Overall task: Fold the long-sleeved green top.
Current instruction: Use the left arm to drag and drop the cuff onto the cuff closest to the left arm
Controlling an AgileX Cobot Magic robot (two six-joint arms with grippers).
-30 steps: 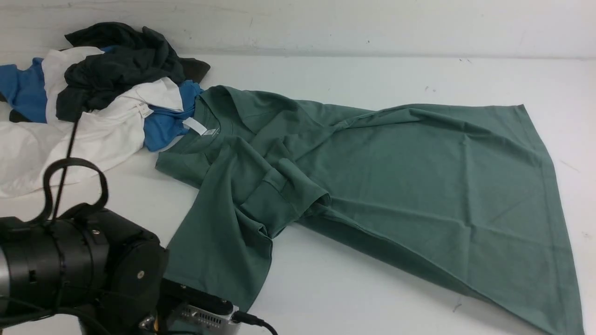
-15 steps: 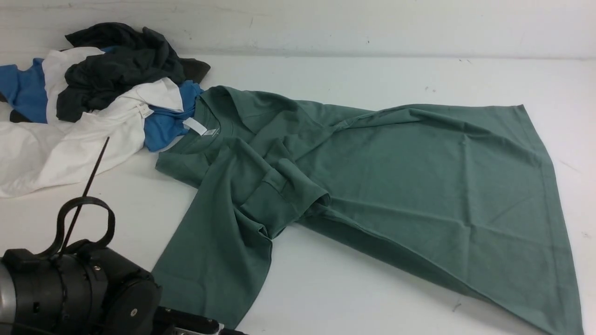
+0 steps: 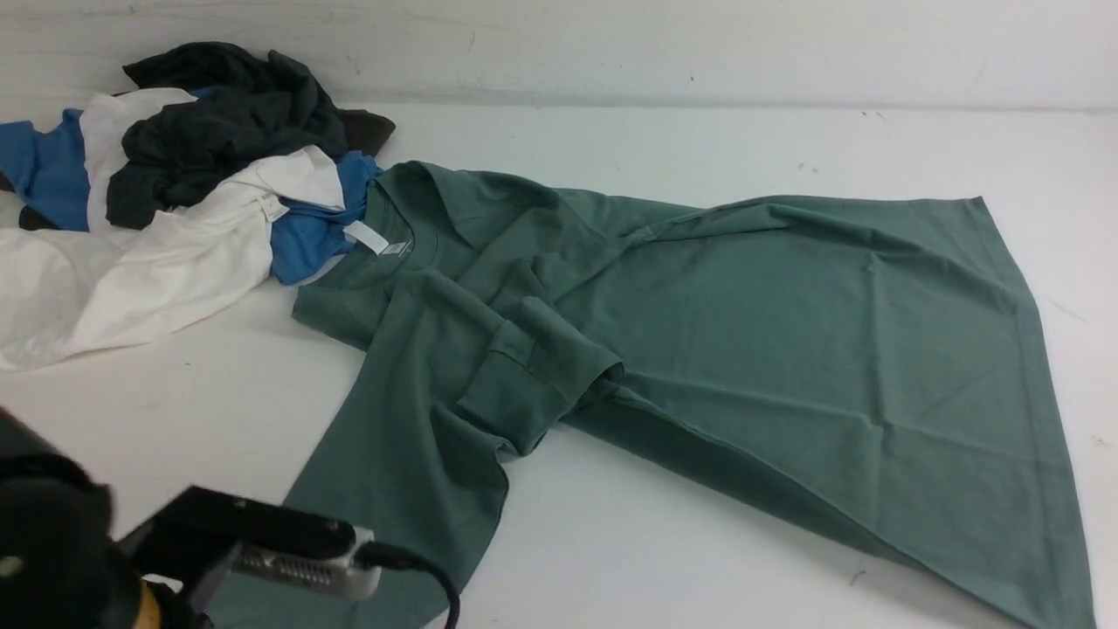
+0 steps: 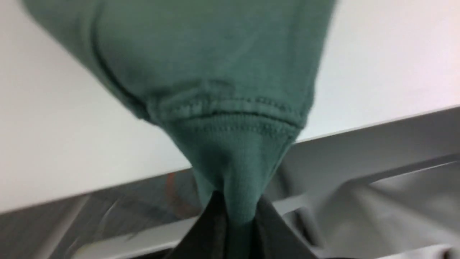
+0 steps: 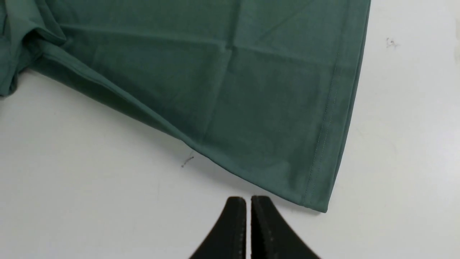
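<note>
Green long-sleeved top (image 3: 786,332), left hand (image 4: 239,203) pinching cuff (image 4: 233,151) at table edge (image 4: 107,185), right hand (image 5: 248,200) closed near hem (image 5: 323,144)

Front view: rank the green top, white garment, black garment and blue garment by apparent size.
1. green top, by far the largest.
2. white garment, partly buried.
3. black garment, also partly buried.
4. blue garment, only two patches showing.

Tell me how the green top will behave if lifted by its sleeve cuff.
Probably floppy: the cuff bunches to a point in the left gripper. The green top lies creased and folded, so it should drape and trail. Thin-looking fabric, so likely light.
</note>
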